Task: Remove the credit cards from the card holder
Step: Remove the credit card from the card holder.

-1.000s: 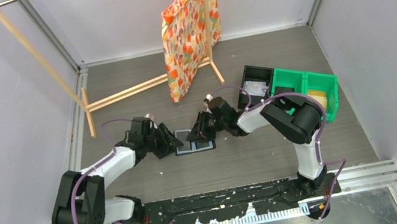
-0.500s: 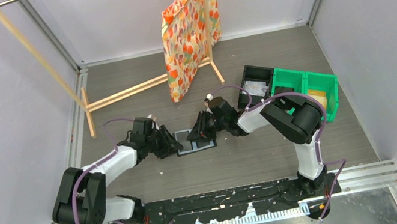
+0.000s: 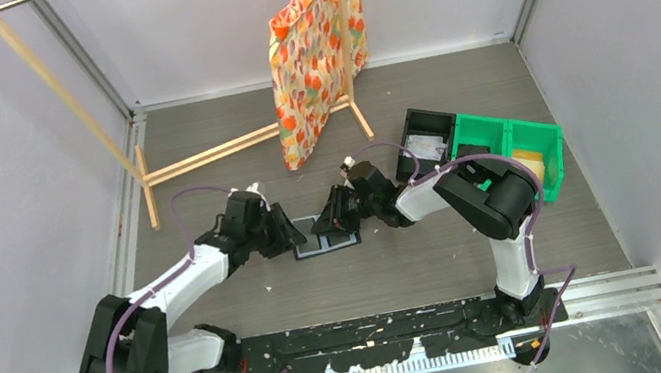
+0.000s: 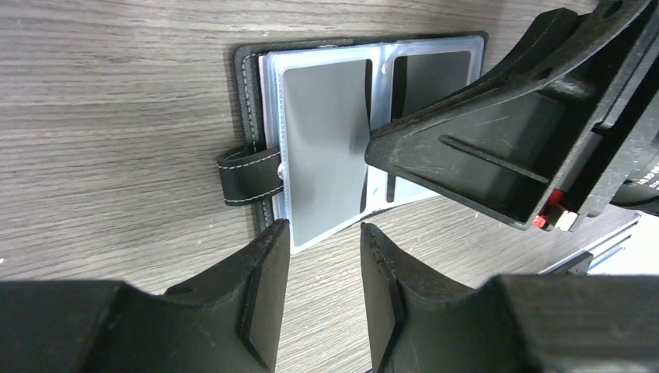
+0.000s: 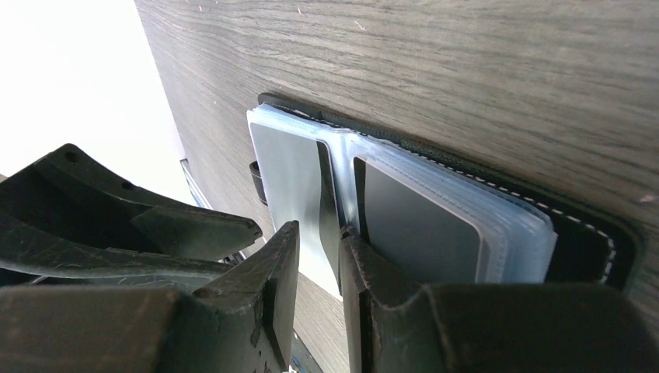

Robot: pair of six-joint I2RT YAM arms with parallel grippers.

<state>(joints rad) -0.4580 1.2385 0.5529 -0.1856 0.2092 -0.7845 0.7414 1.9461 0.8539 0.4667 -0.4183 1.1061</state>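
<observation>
The card holder (image 3: 322, 232) lies open on the table, black outside with clear blue-grey sleeves; it also shows in the left wrist view (image 4: 250, 93) and the right wrist view (image 5: 591, 241). Its clasp tab (image 4: 247, 176) points left. Grey credit cards (image 4: 326, 140) (image 5: 420, 225) sit in the sleeves. My left gripper (image 3: 289, 238) (image 4: 322, 231) is open, its fingertips close to the holder's edge. My right gripper (image 3: 331, 223) (image 5: 319, 237) stands narrowly open with its tips down on the holder's middle, and its body (image 4: 497, 132) covers the holder's right half.
A black open-topped bin (image 3: 426, 138) and green bins (image 3: 509, 148) stand at the right, behind the right arm. A patterned bag (image 3: 313, 47) hangs on a wooden rack (image 3: 200, 156) at the back.
My left gripper has closed a little and turned slightly. The right arm and the holder have not moved.
</observation>
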